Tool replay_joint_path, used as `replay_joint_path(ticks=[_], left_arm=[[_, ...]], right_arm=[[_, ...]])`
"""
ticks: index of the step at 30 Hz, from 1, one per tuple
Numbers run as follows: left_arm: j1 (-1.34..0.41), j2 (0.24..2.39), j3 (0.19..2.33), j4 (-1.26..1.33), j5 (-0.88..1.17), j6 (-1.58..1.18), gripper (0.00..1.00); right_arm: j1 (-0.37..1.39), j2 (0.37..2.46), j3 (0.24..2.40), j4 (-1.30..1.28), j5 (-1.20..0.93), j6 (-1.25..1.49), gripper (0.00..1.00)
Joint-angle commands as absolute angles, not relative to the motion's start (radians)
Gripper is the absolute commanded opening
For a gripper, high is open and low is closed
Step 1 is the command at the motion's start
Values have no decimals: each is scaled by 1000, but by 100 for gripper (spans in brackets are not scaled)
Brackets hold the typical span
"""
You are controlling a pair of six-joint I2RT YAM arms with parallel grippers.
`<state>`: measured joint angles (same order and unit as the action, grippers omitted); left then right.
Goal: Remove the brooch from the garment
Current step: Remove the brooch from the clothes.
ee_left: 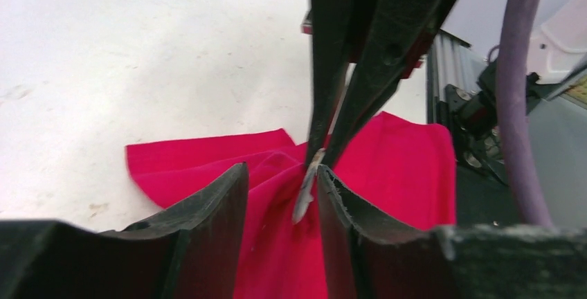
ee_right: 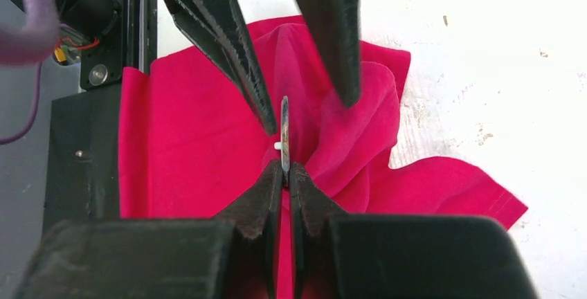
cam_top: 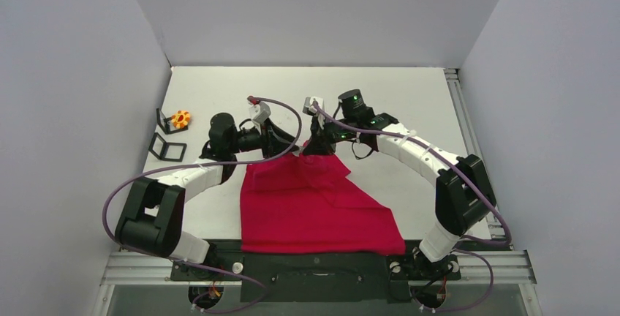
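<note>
As I steer both arms from a distance, step in hand: working the thin silvery metal brooch (ee_right: pixel 284 129) loose from the bright red cloth (cam_top: pixel 314 210).
Brooch: seen edge-on at the crest of a fold gathered up near the cloth's far edge, over the white table (cam_top: pixel 219 89); I judge it not yet free of the cloth.
Right gripper (ee_right: pixel 285 169): fingers together, clamped on the brooch's rim.
Left gripper (ee_left: pixel 282 174): fingers apart, straddling the raised fold and the brooch, one fingertip just beside the metal; gripping nothing that I can see.
How to do it well: I would close the left fingers on cloth alone, just beside the brooch, and hold it down. Then I would draw the right gripper straight off rather than sideways, lest the fabric ride up or tear. The fastening itself is hidden from me.
Arm pose: both arms bow outward, elbows wide, wrists meeting nose to nose over the cloth's far edge.
</note>
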<state>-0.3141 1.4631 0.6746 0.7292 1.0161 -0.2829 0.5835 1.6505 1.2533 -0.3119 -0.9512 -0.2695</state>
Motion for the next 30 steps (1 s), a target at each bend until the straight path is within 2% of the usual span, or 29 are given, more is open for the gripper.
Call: replay_joint_path(ticks=[1,7,16,21,28,30], left_arm=[[-264,1408,702,663,944,-261,43],[-267,1358,662,576,918,-204,54],[-323,1399,695,572,889,-207,54],[-330,1433,721,581,893,-234,45],[-335,1446,732,586,888,-256,25],[-339,1451,738,576,875,-264,24]], right_arm=[[565,1673,1271,-221,-984,-140,0],[544,1679,1221,-54,-1016,80,0],[546,1661,1180,44,-1027,163,0],[553,1648,1163,65,-1028,168,0],[561,1634,1149,82,-1025,171,0],[565,1629,1148,87,-1025,171,0]])
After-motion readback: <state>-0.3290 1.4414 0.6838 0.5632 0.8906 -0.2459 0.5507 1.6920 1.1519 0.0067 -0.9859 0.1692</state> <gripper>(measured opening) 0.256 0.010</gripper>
